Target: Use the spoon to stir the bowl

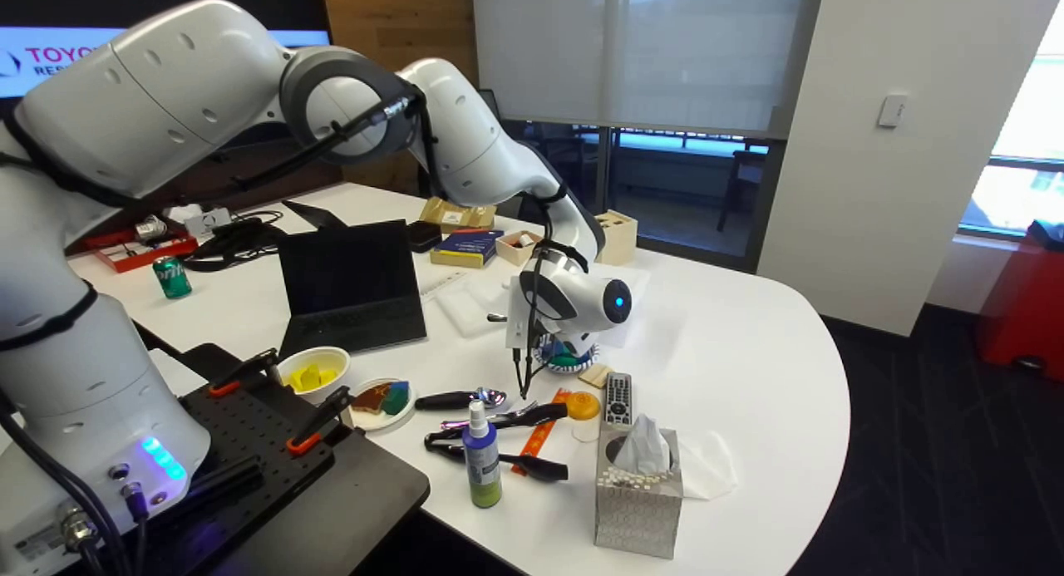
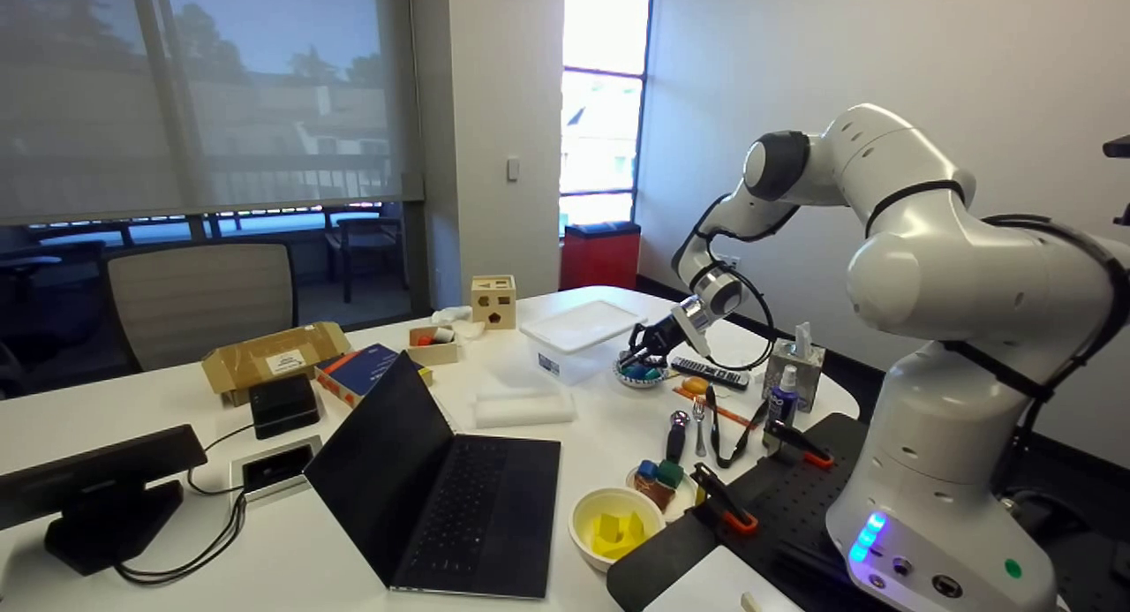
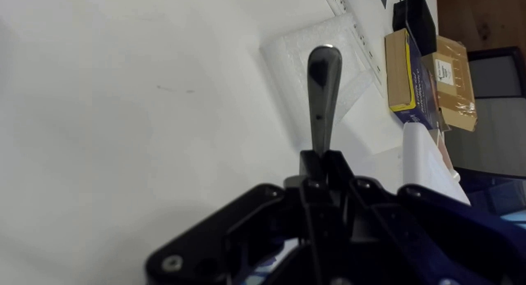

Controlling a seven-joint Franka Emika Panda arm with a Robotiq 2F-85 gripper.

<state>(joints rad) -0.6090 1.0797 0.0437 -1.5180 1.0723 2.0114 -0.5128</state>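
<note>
Bowl (image 2: 639, 383): just right of centre and below mid-height in both exterior views. It stands on the white bench (image 1: 748, 352), rim patterned blue and white, blue and green pieces (image 1: 565, 361) inside.

Claw (image 3: 322, 157): narrow, pinching the metal handle of a utensil, taken from the task to be the spoon (image 3: 324, 87). In the wrist view the handle's free end points to the top of the frame; the working end is hidden.

Step in hand (judged): spoon gripped and at the bowl, so stirring is either about to start or under way; one instant cannot separate the two. Next move calls for a firm pinch, the spoon's head down among the pieces, and small circles inside the rim. Risks: handle twisting in the pinch, bowl sliding on the bench.

Bowl relative to claw: in an exterior view the claw slants toward lower left and overlaps the bowl's upper edge. From elsewhere the arm's last joint (image 1: 573, 297) covers part of the bowl. Contact between spoon and pieces: cannot tell.
</note>
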